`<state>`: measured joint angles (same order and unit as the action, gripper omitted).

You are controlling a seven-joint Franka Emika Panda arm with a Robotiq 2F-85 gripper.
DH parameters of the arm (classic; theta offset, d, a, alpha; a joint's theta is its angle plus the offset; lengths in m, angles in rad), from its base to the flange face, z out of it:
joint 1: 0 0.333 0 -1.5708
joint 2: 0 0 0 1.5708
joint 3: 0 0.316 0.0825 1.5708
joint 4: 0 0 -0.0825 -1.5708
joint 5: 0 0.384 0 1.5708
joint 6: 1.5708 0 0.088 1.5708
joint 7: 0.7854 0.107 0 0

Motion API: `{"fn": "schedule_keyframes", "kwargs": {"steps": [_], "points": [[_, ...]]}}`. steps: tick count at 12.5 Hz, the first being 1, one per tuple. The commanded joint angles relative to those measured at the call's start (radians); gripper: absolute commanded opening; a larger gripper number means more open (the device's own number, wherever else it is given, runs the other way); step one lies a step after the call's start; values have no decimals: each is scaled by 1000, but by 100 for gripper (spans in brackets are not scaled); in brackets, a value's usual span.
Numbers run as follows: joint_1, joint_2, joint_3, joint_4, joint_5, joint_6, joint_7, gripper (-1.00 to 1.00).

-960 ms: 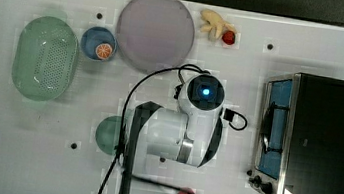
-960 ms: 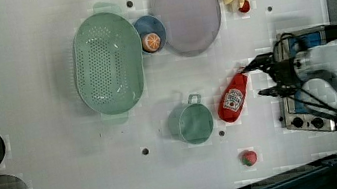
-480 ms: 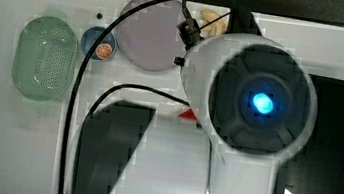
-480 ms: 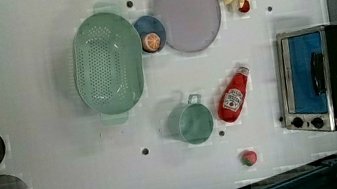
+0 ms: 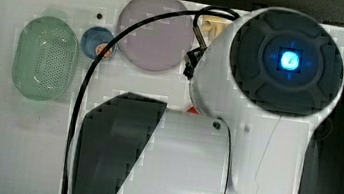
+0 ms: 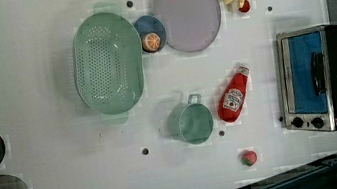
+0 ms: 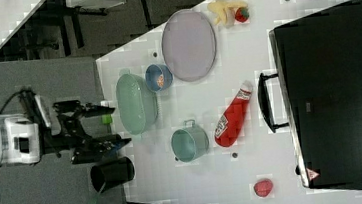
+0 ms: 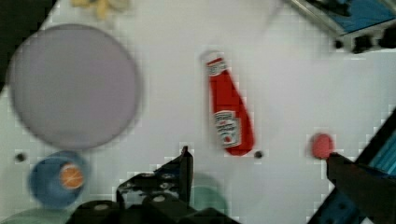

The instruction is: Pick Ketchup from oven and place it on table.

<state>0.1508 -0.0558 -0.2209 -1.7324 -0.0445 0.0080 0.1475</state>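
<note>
- The ketchup bottle (image 6: 234, 97) lies on its side on the white bench (image 6: 54, 157), outside the oven (image 6: 323, 79), with its white cap toward the oven's top corner in the left view.
- In the left view the bottle rests between the teal cup (image 6: 192, 123) and the oven's glass door, near both but touching neither.
- In the right view the bottle's (image 7: 232, 117) cap end points toward the black door handle (image 7: 265, 103), just beside it; the oven door looks shut.
- The pincer (image 7: 113, 124) shows in the right view, held off past the bench's edge, well apart from the bottle; its two fingers stand wide apart with nothing between them.
- In the wrist view the two dark fingers (image 8: 184, 170) frame the lower part of the picture, and the bottle (image 8: 229, 114) lies on the bench beyond them, untouched.
- The arm (image 5: 235, 135) rises close under the camera in the top view, a blue light glowing on its round black cap, with a black cable (image 5: 90, 86) looping over the bench.
- A green colander (image 6: 109, 68) sits at the left view's left of a small blue bowl (image 6: 149, 32) that holds an orange slice.
- A lilac plate (image 6: 187, 11) lies just beside that bowl.
- A small red strawberry toy (image 6: 249, 158) lies below the bottle in the left view, near the bench's edge.
</note>
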Motion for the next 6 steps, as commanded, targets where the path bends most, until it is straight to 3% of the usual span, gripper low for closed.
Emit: {"fn": "schedule_keyframes", "kwargs": {"steps": [1, 6], "points": [[9, -9, 6, 23, 29, 16, 35, 100], [9, 2, 6, 23, 29, 16, 35, 100]]}}
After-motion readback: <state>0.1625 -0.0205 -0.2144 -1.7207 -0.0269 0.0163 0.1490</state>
